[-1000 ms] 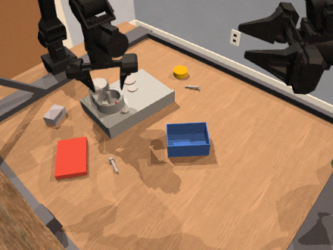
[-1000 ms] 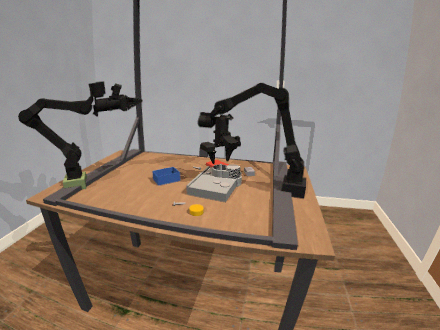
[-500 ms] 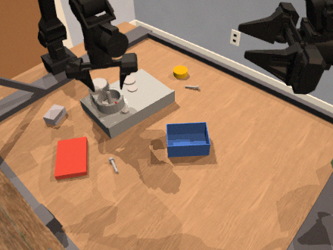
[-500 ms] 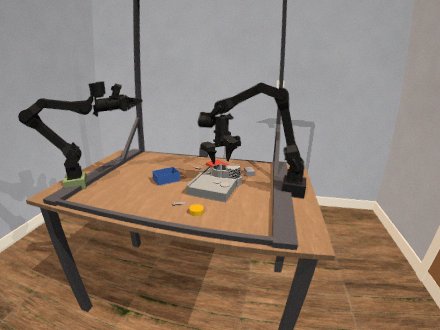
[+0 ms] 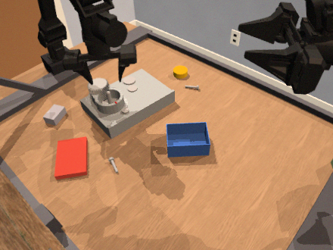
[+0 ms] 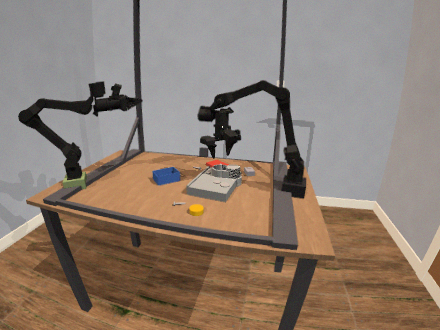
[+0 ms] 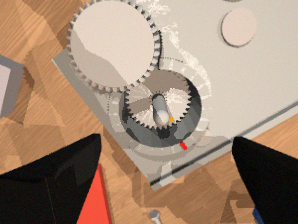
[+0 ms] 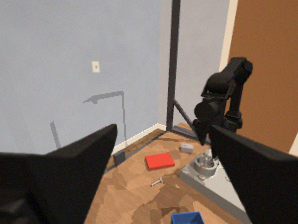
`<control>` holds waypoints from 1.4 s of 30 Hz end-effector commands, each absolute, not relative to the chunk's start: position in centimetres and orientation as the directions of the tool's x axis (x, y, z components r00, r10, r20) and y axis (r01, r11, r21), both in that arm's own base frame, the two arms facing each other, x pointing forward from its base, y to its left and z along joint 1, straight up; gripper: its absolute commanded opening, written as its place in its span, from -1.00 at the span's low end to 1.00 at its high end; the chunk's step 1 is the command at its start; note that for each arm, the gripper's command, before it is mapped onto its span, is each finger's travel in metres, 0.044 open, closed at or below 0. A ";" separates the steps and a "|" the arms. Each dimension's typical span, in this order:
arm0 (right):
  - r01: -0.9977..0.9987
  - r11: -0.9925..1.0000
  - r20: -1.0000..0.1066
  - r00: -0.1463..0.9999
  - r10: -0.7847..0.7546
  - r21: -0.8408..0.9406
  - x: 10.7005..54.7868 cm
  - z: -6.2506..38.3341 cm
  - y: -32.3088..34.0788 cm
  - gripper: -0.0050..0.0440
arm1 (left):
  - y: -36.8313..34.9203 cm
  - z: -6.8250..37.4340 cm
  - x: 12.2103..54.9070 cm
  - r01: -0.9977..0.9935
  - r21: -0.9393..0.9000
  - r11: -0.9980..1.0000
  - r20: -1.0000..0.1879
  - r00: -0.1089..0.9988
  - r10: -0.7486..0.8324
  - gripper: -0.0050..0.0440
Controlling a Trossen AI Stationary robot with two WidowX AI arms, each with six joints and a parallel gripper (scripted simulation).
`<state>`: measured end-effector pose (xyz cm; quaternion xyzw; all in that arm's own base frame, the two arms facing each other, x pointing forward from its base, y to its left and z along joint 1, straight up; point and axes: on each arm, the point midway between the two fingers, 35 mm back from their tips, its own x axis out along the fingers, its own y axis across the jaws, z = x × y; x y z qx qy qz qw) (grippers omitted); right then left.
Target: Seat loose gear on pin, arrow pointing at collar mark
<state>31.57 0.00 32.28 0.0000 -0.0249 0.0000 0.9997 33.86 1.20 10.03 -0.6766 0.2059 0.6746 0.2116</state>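
The grey gear (image 7: 158,107) (image 5: 129,100) sits down on the pin (image 7: 160,110) of the grey fixture block, meshed with a larger pale gear (image 7: 112,44). Its yellow arrow (image 7: 171,118) points toward the red mark (image 7: 183,146) on the collar. My left gripper (image 5: 106,76) is open and empty, hanging above the gears with its fingertips clear of them. My right gripper (image 5: 265,43) is open and empty, held high in the air far from the table; it also shows in the exterior view (image 6: 135,101).
A blue open box (image 5: 188,139), a red flat block (image 5: 71,157), a small grey cube (image 5: 54,114), a yellow disc (image 5: 180,72) and two loose bolts (image 5: 113,164) (image 5: 192,87) lie on the table. Dark rails edge the table.
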 end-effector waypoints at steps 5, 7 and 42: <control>0.000 1.000 0.070 0.998 0.000 0.000 31.4 33.1 0.0 0.84 | 1.2 14.7 34.2 -0.560 -0.036 -0.828 -0.999 0.053 0.008 0.71; 0.000 1.000 0.070 0.998 0.000 0.000 31.4 33.1 0.0 0.84 | 1.2 15.5 34.1 -0.560 -0.035 -0.828 -0.999 0.051 0.008 0.71; 0.000 1.000 0.070 0.998 0.000 0.000 31.4 33.1 0.0 0.84 | 0.9 18.6 35.9 -0.852 -0.408 -0.328 -0.904 0.427 0.014 0.71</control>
